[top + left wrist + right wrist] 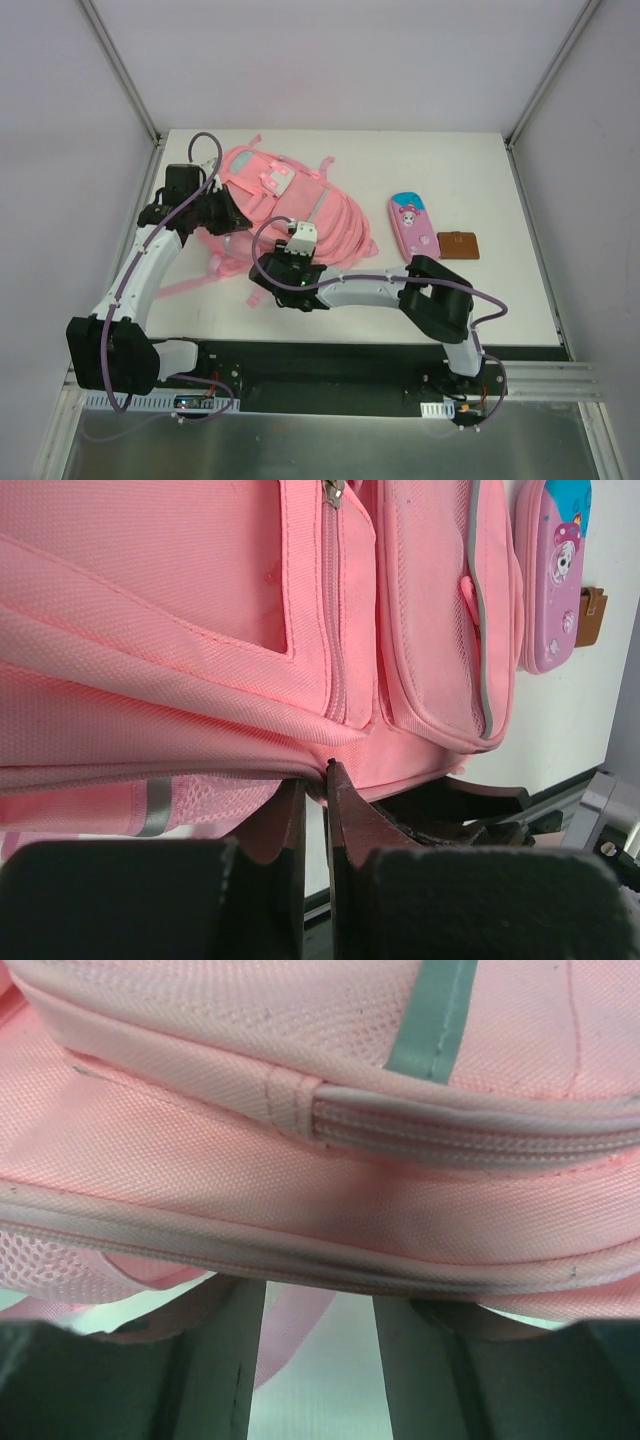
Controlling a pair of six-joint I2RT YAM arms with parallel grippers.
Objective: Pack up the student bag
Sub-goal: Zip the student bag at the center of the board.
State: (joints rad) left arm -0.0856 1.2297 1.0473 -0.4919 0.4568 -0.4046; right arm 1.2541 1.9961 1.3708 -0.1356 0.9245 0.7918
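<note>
The student bag [290, 205], a large pink backpack, lies flat on the white table, left of centre. My left gripper [228, 215] is at the bag's left edge. In the left wrist view it [317, 780] is shut on a thin fold of the bag's [200, 630] pink side fabric. My right gripper [300, 240] is at the bag's near edge. In the right wrist view it [320, 1295] stands open. The bag's [300, 1180] piped seam runs across its fingertips [235, 1330], and bare table shows in the gap between them.
A small pink cartoon-printed pencil case [412, 225] lies to the right of the bag, with a brown wallet [458, 245] beside it. Both also show in the left wrist view: the pencil case [555, 580] and the wallet [590, 615]. A pink strap [190, 285] trails toward the near edge.
</note>
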